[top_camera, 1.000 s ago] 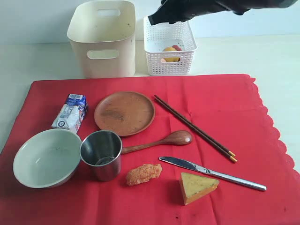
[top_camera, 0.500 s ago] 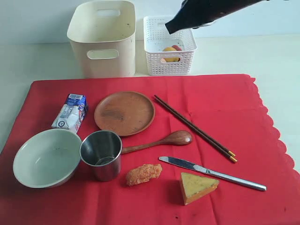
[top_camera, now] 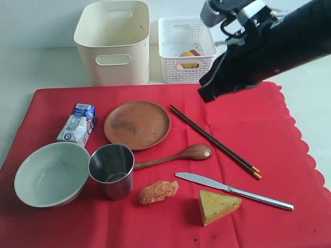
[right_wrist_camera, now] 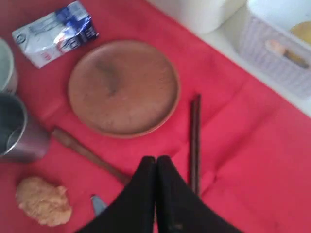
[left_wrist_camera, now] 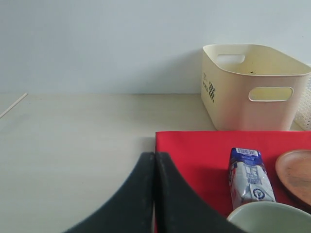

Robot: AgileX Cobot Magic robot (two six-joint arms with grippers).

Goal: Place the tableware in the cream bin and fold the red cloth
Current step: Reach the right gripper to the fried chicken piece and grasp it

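Note:
On the red cloth (top_camera: 248, 119) lie a brown wooden plate (top_camera: 137, 124), pale green bowl (top_camera: 51, 173), steel cup (top_camera: 111, 170), wooden spoon (top_camera: 176, 155), dark chopsticks (top_camera: 214, 141) and a steel knife (top_camera: 232, 190). The cream bin (top_camera: 114, 41) stands behind the cloth. My right gripper (top_camera: 206, 94) hangs shut and empty above the cloth, over the chopsticks' far end; its wrist view shows the plate (right_wrist_camera: 123, 86) and chopsticks (right_wrist_camera: 195, 141) below the gripper (right_wrist_camera: 156, 160). My left gripper (left_wrist_camera: 154, 156) is shut, empty, by the cloth's left corner (left_wrist_camera: 194, 150), out of the exterior view.
A white lattice basket (top_camera: 186, 49) with food stands right of the bin. A milk carton (top_camera: 78, 123), a fried chicken piece (top_camera: 158, 191) and a cheese wedge (top_camera: 216, 205) also lie on the cloth. Pale table surrounds the cloth.
My right arm has swung forward from above the lattice basket to over the cloth near the chopsticks. Nothing on the cloth has moved.

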